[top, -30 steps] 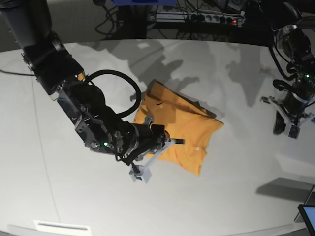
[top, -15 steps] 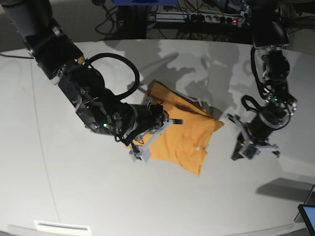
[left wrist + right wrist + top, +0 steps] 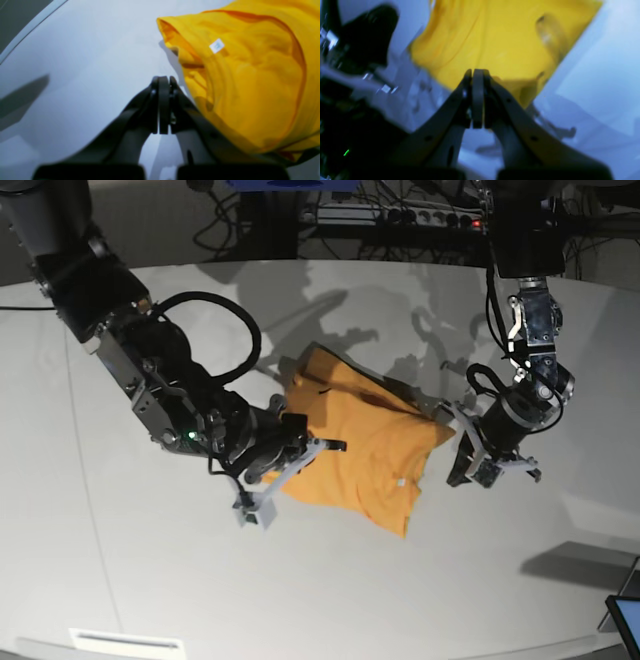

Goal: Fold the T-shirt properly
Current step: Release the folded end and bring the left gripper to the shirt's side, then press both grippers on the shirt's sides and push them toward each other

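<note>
The orange-yellow T-shirt (image 3: 365,450) lies crumpled and partly folded in the middle of the grey table (image 3: 150,580); its small white tag (image 3: 216,46) faces up. My left gripper (image 3: 458,476) is shut and sits low over the bare table just off the shirt's right edge, with nothing between its fingers (image 3: 163,100). The T-shirt (image 3: 250,82) fills the right side of the left wrist view. My right gripper (image 3: 336,446) is also shut and hovers at the shirt's left part. In the blurred right wrist view its tips (image 3: 475,75) reach the near edge of the T-shirt (image 3: 500,37), and no cloth shows between them.
A power strip and cables (image 3: 400,218) run along the back beyond the table. A dark screen corner (image 3: 625,615) pokes in at the lower right. A white label (image 3: 125,642) lies at the front edge. The table's edge (image 3: 27,27) shows in the left wrist view.
The left arm swung in from the far right to the shirt's right edge. The right arm barely moved, its gripper staying at the shirt's left part.
</note>
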You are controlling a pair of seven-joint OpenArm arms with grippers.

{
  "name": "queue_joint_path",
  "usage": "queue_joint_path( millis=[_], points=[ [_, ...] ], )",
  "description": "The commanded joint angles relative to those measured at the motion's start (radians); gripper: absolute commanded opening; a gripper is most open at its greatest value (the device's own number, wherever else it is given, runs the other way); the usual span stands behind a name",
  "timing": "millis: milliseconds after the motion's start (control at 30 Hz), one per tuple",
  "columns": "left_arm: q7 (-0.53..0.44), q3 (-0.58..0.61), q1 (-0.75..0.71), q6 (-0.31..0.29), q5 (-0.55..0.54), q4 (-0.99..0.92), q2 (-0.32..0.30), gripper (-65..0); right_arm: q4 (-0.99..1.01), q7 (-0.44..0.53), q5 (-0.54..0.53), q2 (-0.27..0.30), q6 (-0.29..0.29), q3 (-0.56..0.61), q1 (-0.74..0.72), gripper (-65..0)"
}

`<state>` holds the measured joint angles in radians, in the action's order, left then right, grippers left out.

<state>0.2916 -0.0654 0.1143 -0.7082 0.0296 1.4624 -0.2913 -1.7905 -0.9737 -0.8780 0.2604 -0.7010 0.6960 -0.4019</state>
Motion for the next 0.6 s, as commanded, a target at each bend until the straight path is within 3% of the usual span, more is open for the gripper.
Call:
queue_joint_path(
  millis=[0,333,567],
  points=[
    [-0.03,-0.006,0.029,0.01,-0.015,0.022,-0.013,-65.0,-0.018,0.046,0.039,0.0,0.003,-0.005,-0.022,-65.0],
    [-0.065,-0.007,0.041,0.01,-0.017,0.024,-0.012,-65.0,-0.012,0.333,0.478,-0.006,0.003,0.184,0.102,-65.0],
    [-0.065,-0.007,0.04,0.01,-0.017,0.016,-0.01,-65.0,0.022,0.318,0.543,-0.046,0.003,0.19,0.13,-65.0]
  ],
)
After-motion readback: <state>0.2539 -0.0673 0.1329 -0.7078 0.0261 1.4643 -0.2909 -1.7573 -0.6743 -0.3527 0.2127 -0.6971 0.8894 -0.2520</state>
